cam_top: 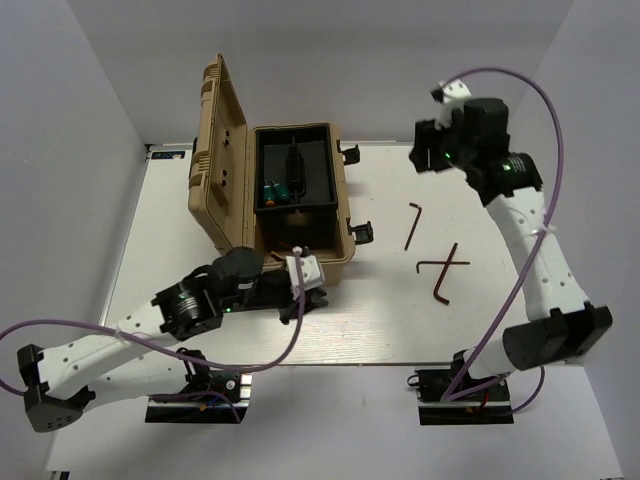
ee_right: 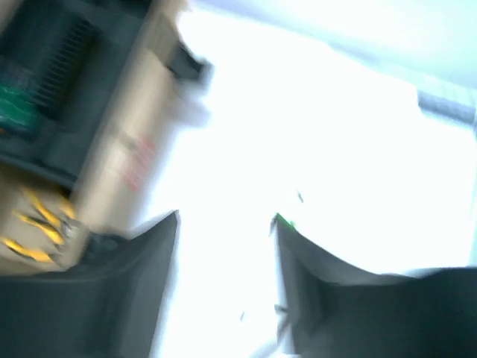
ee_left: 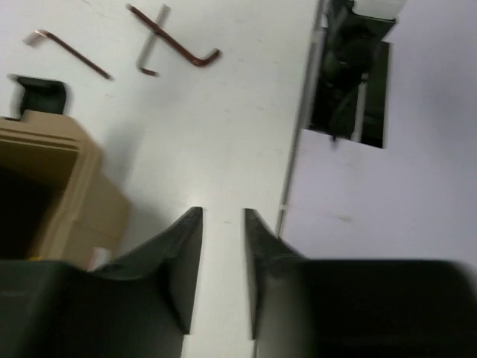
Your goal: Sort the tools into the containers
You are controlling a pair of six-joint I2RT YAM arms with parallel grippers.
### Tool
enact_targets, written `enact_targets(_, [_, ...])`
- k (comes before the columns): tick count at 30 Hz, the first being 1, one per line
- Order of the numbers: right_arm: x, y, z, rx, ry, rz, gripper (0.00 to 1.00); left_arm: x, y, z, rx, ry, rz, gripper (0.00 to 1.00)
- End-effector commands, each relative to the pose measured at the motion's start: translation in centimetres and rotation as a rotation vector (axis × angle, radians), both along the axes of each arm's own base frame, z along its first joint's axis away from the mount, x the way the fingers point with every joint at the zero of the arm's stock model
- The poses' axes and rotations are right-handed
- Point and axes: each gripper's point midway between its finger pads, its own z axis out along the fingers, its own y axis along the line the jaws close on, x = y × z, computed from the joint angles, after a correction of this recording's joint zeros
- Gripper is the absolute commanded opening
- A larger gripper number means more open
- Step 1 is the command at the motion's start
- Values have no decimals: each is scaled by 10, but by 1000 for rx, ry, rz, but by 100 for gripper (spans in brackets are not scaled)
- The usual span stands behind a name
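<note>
Three thin L-shaped hex keys lie on the white table right of the toolbox: one alone and two crossed. The left wrist view shows the same single key and crossed pair. Green-handled screwdrivers rest in the black tray of the open tan toolbox. Yellow plier handles show blurred inside the box. My left gripper hovers by the box's front right corner, open a little, holding nothing. My right gripper is raised at the back right, open and empty.
The toolbox lid stands open to the left. A black latch sticks out from the box's right side. The table's near edge runs just right of my left fingers. The right wrist view is motion-blurred.
</note>
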Motion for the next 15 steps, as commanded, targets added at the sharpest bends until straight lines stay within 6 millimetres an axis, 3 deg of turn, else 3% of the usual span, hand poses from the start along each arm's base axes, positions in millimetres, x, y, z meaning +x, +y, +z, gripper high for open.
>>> enact_targets(1, [-43,-56,-87,-119,301,-96,68,-15,-21,3,-50,-44,-153,44])
enact_targets(3, [-64,-73,-137,-99,456,-134,74,-20,-29,-3,-52,-42,-205,51])
enact_targets(4, [-67,-72,-145,-72,488,-127,72,-20,-34,-9,-38,-42,-225,52])
enact_targets(5, [-69,-73,-152,-52,522,-134,57,-21,-38,-7,-43,-40,-241,54])
enact_targets(8, [-83,-89,-193,-14,669,-232,24,-27,-45,-7,-39,-40,-305,54])
enact_targets(9, [-85,-98,-202,-9,696,-262,22,-29,-45,-7,-42,-37,-319,54])
enact_targets(10, [-83,-102,-210,-12,703,-278,22,-30,-44,-17,-23,-32,-322,54])
enact_targets(11, [-90,-110,-229,-9,769,-323,22,-31,-42,-14,-38,-43,-322,54])
enact_targets(13, [-94,-113,-242,-3,826,-351,28,-33,-38,-18,-38,-43,-322,54])
enact_targets(15, [-94,-127,-250,42,864,-412,46,-34,-32,-6,-67,-68,-313,54])
